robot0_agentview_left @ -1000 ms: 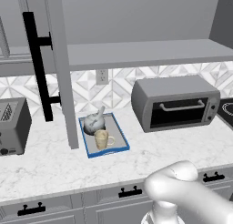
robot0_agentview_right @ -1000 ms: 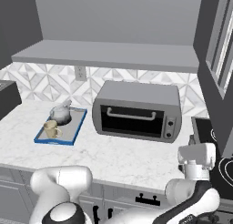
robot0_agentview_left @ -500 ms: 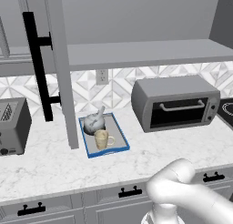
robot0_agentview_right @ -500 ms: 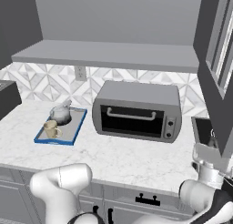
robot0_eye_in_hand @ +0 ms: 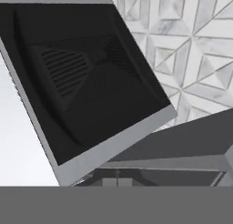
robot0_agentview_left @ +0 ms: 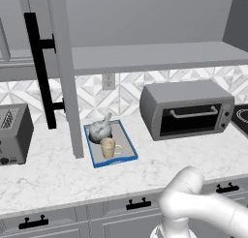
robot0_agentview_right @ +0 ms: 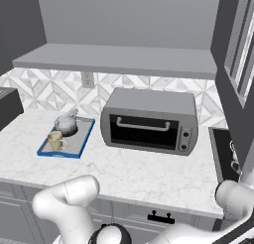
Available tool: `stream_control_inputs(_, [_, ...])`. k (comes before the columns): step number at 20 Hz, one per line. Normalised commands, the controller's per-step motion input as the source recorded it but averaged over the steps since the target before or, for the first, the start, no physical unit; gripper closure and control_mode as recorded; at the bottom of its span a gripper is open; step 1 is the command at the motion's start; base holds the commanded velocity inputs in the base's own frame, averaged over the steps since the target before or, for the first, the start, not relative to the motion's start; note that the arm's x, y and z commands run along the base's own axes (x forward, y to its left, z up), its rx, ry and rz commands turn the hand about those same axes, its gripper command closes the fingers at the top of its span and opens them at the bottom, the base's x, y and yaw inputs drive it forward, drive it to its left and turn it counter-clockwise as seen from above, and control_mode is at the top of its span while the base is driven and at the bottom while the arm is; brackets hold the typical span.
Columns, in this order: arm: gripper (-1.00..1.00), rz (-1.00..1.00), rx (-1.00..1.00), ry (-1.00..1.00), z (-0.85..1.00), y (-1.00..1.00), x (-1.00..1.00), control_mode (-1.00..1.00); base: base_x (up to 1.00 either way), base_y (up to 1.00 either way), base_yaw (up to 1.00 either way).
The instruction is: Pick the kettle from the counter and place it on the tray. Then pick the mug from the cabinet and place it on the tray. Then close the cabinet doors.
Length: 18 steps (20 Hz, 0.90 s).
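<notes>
Judging from both base views, I count the first two steps as done: the kettle point(robot0_agentview_left: 100, 129) and the mug point(robot0_agentview_left: 108, 147) both sit inside the tray point(robot0_agentview_left: 127, 147) on the counter point(robot0_agentview_left: 53, 176). The kettle stands at the back of the tray, nearer the tiled wall, with the mug just in front of it, close enough that I can't say whether they touch. From the right base camera the same pair reads clearly: kettle point(robot0_agentview_right: 66, 123) behind, mug point(robot0_agentview_right: 55, 140) toward the front edge, blue rim point(robot0_agentview_right: 53, 154) around both.

What is left, as I read it, is closing the cabinet doors. The left door point(robot0_agentview_left: 62, 72) stands swung out, edge-on to the camera, its black bar handle point(robot0_agentview_left: 39, 72) facing left. A right door point(robot0_agentview_right: 242, 64) hangs open at the far right of the right base view. The shelf point(robot0_agentview_left: 145, 55) behind them holds nothing that I can see.

My pincer itself I cannot make out, so whether its fingers are spread or pressed together I cannot tell. The hand camera looks at a dark box with a vented panel point(robot0_eye_in_hand: 82, 77) and wall tiles point(robot0_eye_in_hand: 195, 50) beyond, so I judge the hand is off to the right side, well apart from the tray and nearer the right door.
</notes>
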Motion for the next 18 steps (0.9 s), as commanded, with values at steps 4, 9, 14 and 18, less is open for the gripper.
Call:
stream_control_inputs(4, [1.0, 0.12, 0.02, -0.16, 0.68, 0.01, 0.07, -1.0, 0.0, 0.0, 0.0])
stream_control_inputs(9, [1.0, 0.25, 0.0, -0.29, 0.57, 0.46, 0.04, -1.0, 0.0, 0.0, 0.0])
stream_control_inputs(14, [1.0, 0.25, -0.07, -0.39, 0.54, 0.85, -0.21, -1.0, 0.0, 0.0, 0.0])
stream_control_inputs(18, [1.0, 0.2, -0.13, -0.46, 0.71, 0.87, -0.68, -1.0, 0.0, 0.0, 0.0])
